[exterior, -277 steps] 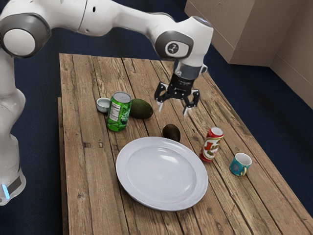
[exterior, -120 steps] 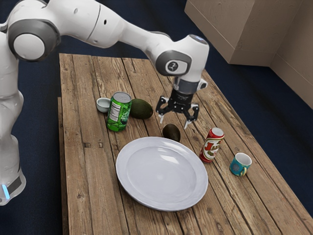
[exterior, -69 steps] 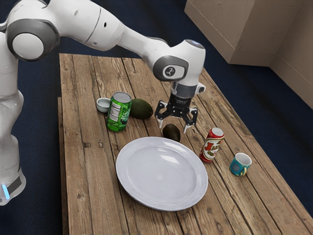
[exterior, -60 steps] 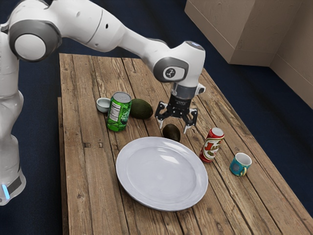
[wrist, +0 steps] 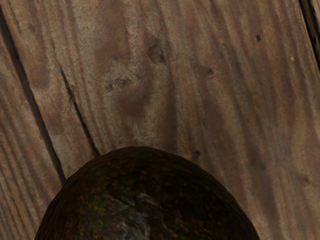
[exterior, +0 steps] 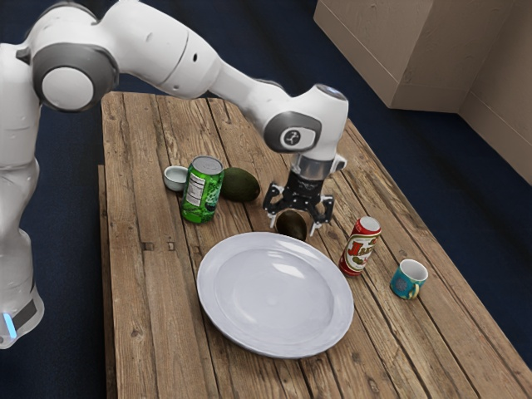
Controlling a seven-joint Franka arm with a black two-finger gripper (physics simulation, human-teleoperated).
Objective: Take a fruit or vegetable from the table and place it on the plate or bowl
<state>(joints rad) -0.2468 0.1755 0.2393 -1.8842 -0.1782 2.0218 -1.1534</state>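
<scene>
My gripper (exterior: 293,224) hangs spread wide over the small avocado (exterior: 292,227), a finger on either side and not yet pinching, lined up to close across its middle. The avocado lies on the table (exterior: 150,291) just beyond the plate's (exterior: 274,301) far rim, so the carry should be short.

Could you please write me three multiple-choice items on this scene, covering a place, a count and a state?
1. The smaller avocado lies: A. on the table beside the plate; B. on the plate; C. on the floor.
2. Cans standing: A. one; B. two; C. four.
3. The gripper is: A. shut, empty; B. open, straddling the smaller avocado; C. open over the plate's middle.
Answers: 1A, wood under it by the rim; 2B, green can and red can; 3B, fingers apart either side.
</scene>
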